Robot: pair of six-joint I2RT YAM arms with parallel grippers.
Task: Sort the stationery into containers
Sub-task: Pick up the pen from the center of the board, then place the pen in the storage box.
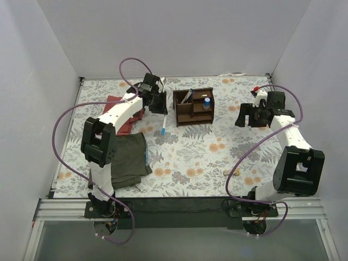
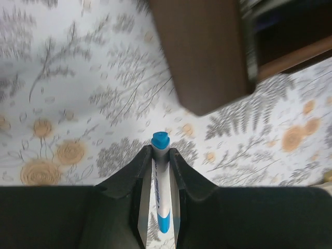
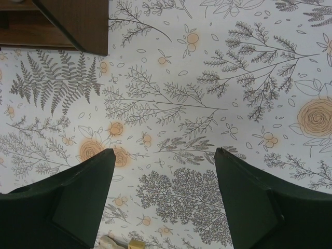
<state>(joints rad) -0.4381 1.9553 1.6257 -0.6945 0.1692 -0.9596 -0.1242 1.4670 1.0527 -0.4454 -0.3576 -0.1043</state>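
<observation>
At the left side of the floral table cover (image 1: 190, 157), an olive cloth (image 1: 129, 157) lay near the front and a red cloth (image 1: 120, 111) lay behind it, partly under the left arm. The left gripper (image 1: 161, 107) was clamped on a white pen with blue ends (image 1: 163, 125). In the left wrist view the pen (image 2: 160, 179) sat between the two fingers (image 2: 132, 174), and its blue tip stood just clear of them. The gripper held the pen just left of the dark brown organiser (image 1: 193, 107), apart from its side wall (image 2: 207, 52). The organiser stood upright at the rear centre of the table. It contained thin pens (image 1: 187, 97) in a rear left compartment and a blue-capped cylinder (image 1: 207, 103) in a right compartment. A small beige block (image 1: 229, 173) lay on the cover near the front (well apart from the organiser). The right gripper (image 1: 246, 117) hung right of the organiser, its fingers (image 3: 78, 197) spread wide apart with nothing between them and only the cover below
</observation>
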